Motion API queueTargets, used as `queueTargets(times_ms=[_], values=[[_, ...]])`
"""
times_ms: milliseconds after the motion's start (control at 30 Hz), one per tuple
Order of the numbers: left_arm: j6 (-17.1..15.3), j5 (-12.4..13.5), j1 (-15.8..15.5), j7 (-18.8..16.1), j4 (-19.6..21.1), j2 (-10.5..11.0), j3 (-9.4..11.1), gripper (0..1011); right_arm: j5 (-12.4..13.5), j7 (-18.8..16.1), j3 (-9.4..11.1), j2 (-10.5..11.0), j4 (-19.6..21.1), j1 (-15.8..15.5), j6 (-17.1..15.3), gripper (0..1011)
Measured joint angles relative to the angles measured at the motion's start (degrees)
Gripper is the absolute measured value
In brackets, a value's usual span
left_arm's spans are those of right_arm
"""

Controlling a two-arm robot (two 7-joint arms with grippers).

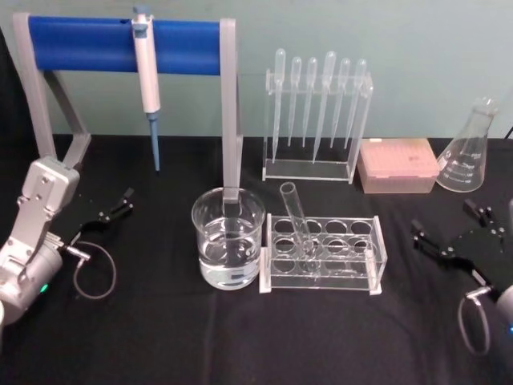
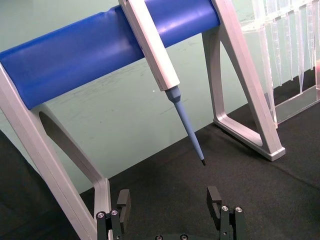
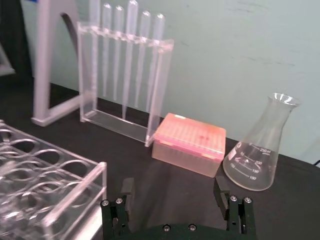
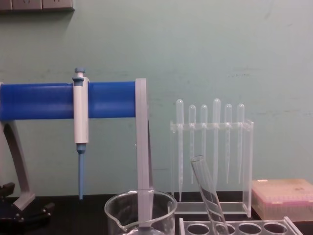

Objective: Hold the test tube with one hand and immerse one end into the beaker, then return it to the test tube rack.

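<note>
Both grippers open & empty: test tube (image 1: pixel 298 224) leans in rack (image 1: pixel 377 258) beside beaker (image 1: pixel 228 237), rim tipped toward the beaker, nearer right gripper (image 1: pixel 457 228) than left gripper (image 1: pixel 113 207).

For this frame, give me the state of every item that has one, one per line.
test tube: tilted in the rack, ungripped
beaker: upright, partly filled with clear liquid
rack: one hole occupied
left gripper: fingers open, empty
right gripper: fingers open, empty
pipettor: hanging on the blue stand
flask: upright, looks empty
</note>
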State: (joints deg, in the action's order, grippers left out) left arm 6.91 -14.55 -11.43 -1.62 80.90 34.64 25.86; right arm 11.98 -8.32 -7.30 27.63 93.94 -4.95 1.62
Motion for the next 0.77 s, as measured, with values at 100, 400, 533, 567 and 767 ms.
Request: queueTargets(times_ms=[100,400,533,567,767], values=[[0.0,0.0,0.0,0.0,0.0,0.0,0.0,1000,-1.57,0.22,-0.78,-0.63,-2.01,2.01,-0.13,1000],[0.0,0.0,0.0,0.0,0.0,0.0,0.0,1000,-6.64,1.17,-3.03,-1.91,-5.42,5.95,-1.02,1000],[0.0,0.0,0.0,0.0,0.0,0.0,0.0,1000,-6.38,1.15,-2.96,-1.85,-5.34,5.81,-1.05,1000],[0.0,0.0,0.0,0.0,0.0,0.0,0.0,1000,-6.34,1.13,-2.95,-1.84,-5.32,5.79,-1.05,1000],[0.0,0.0,0.0,0.0,0.0,0.0,0.0,1000,-6.02,1.08,-2.83,-1.78,-5.19,5.66,-1.07,1000]])
